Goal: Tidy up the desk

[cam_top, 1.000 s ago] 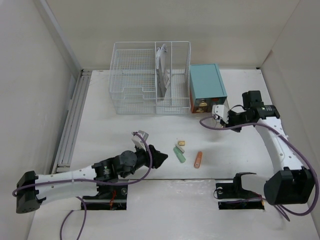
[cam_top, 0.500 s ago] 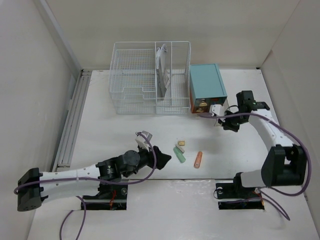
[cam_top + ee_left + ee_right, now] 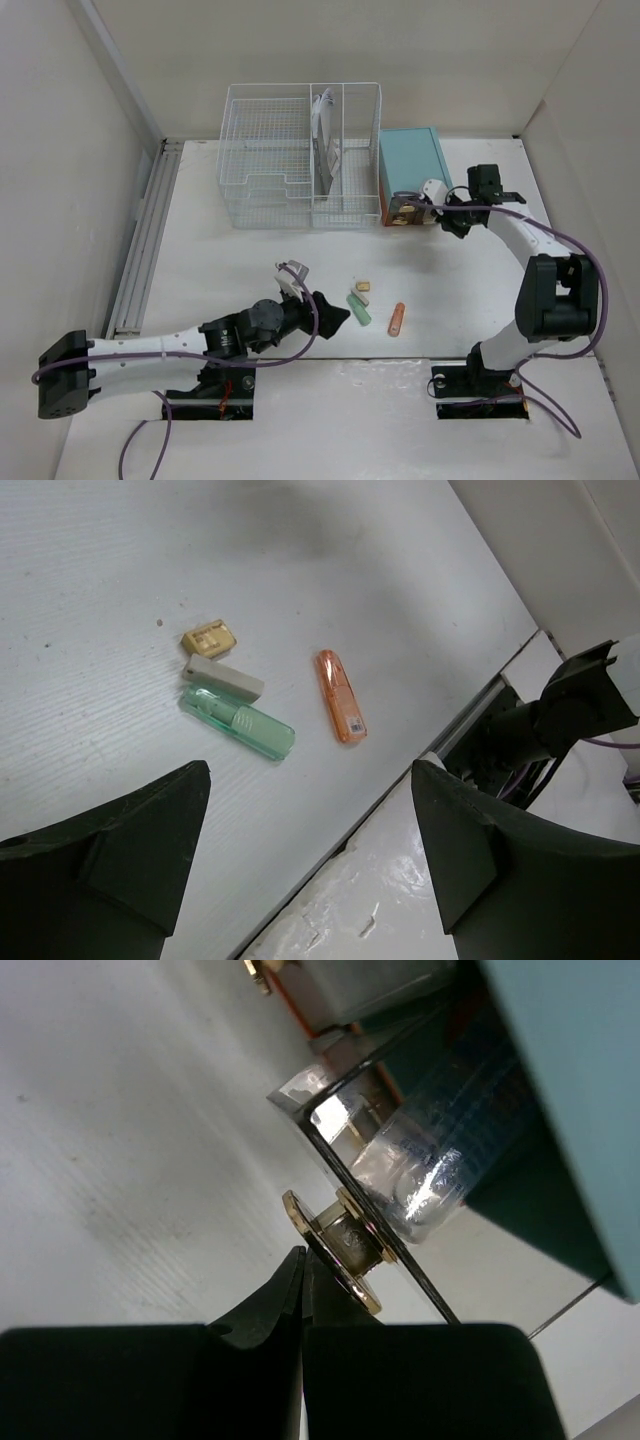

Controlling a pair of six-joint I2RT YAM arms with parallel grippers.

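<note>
The desk [image 3: 230, 260] is a white tabletop. On it lie a small tan piece [image 3: 362, 286], a beige eraser [image 3: 357, 297], a green clear tube [image 3: 359, 311] and an orange tube [image 3: 397, 319]. My left gripper [image 3: 338, 314] is open and empty, just left of the green tube. The left wrist view shows the tan piece [image 3: 209, 637], eraser [image 3: 223, 678], green tube [image 3: 238, 722] and orange tube [image 3: 341, 695] ahead of the left gripper [image 3: 310, 880]. My right gripper [image 3: 425, 208] is shut at the teal drawer cabinet's [image 3: 413, 172] front. In the right wrist view the right gripper's tip [image 3: 303, 1260] touches the gold knob [image 3: 335, 1250] of a clear drawer front [image 3: 400, 1175].
A white wire basket organizer [image 3: 300, 155] with upright papers stands at the back, left of the cabinet. A metal rail [image 3: 145, 240] runs along the desk's left edge. Light walls close in the left, back and right. The arm bases sit at the near edge.
My right gripper has moved straight back, from in front of the cabinet's right side up to its front knob. My left gripper has crept right toward the green tube.
</note>
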